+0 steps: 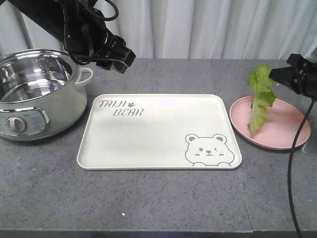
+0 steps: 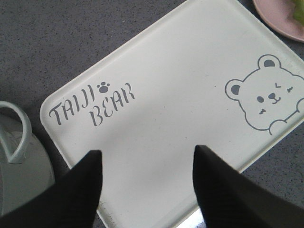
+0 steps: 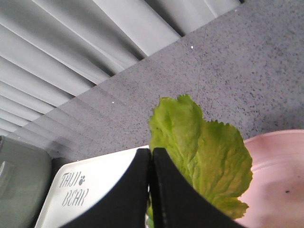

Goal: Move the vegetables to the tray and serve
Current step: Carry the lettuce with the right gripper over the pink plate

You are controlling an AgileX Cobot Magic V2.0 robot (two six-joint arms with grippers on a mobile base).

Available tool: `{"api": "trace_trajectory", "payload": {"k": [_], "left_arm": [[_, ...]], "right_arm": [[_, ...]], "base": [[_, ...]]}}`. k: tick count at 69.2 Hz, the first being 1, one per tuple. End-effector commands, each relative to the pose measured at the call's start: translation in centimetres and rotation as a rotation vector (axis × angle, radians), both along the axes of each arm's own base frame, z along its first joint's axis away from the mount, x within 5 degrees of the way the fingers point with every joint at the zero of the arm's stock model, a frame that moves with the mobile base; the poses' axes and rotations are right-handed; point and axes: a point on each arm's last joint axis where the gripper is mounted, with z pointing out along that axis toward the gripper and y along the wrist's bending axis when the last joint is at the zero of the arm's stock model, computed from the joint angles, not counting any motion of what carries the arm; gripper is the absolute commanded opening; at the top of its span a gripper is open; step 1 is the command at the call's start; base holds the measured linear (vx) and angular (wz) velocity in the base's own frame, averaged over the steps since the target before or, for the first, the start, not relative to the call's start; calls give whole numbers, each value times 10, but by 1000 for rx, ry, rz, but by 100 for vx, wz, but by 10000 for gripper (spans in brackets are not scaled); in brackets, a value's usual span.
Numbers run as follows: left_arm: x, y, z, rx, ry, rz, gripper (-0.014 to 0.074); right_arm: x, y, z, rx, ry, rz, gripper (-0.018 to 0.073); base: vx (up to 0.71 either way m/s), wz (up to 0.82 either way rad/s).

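I hold the right end effector point(image 1: 271, 74) clamped on the lettuce leaf point(image 1: 260, 99) at its upper edge. The leaf hangs over the pink plate point(image 1: 290, 141), just beside the tray point(image 1: 148, 148) at its bear end. I judge it light, limp and tear-prone, so grip at the midrib. The left end effector point(image 2: 147, 159) has its fingers apart.

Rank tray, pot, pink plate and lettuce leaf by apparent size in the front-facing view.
1. tray
2. pot, partly cut off at the left frame edge, so its full size is unsure
3. pink plate
4. lettuce leaf
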Motion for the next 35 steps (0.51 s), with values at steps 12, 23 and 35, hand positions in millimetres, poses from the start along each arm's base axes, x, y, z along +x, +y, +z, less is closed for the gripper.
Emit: {"api": "trace_trajectory", "payload": {"k": [12, 23, 35], "left_arm": [[-13, 5, 26, -54, -79, 6, 419], [-13, 5, 26, -54, -79, 6, 419], [-13, 5, 26, -59, -76, 12, 419]], "right_arm": [[4, -3, -10, -42, 67, 40, 1], [2, -9, -16, -135, 113, 5, 48], [1, -14, -12, -194, 112, -39, 160]], "base": [[0, 0], [0, 0], [0, 0]]}}
